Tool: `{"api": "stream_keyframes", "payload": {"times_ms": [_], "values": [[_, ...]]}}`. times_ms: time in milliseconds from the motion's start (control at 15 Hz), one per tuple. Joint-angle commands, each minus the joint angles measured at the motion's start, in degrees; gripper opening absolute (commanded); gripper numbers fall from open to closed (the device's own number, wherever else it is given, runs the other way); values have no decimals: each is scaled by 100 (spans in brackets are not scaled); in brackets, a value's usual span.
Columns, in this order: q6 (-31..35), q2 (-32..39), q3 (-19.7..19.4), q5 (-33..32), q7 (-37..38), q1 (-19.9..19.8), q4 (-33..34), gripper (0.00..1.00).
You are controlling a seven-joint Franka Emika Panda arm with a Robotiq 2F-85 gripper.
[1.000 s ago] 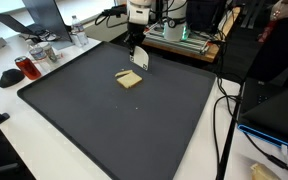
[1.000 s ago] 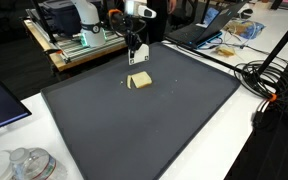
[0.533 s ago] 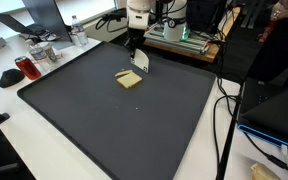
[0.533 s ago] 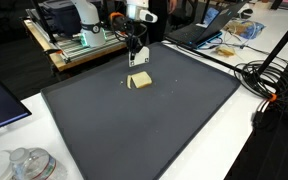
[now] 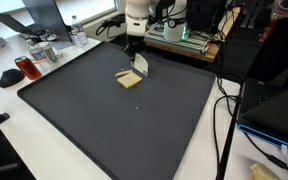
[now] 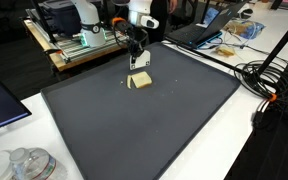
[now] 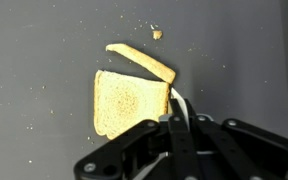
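My pincer [image 7: 174, 120] is fully shut on a thin pale blade [image 7: 175, 103], probably a knife or spatula; in an exterior view the blade [image 5: 140, 64] slants down from the fingers. The bread [image 7: 124, 105] lies flat on the mat [image 5: 114, 130], near its far edge, just below the pincer in both exterior views [image 6: 139, 81].

Handling is a judgement: the bread is light, soft and crumbly and tears if pinched hard, so take it by an edge or slide under it. The blade is thin and stiff.

In the wrist view the bread is nearly square, its slightly longer axis running left-right. A crust strip [image 7: 142, 62] runs diagonally across its top edge, with a crumb [image 7: 156, 34] beyond. The blade tip points at the bread's right side; I cannot tell if it touches.
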Motion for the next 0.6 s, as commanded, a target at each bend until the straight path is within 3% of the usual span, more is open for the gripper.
{"api": "stream_keyframes", "payload": {"times_ms": [0,533], "values": [[-1,259,-51,117,199,32,208,1],[73,604,-131,-92,381,5,434,1]]}}
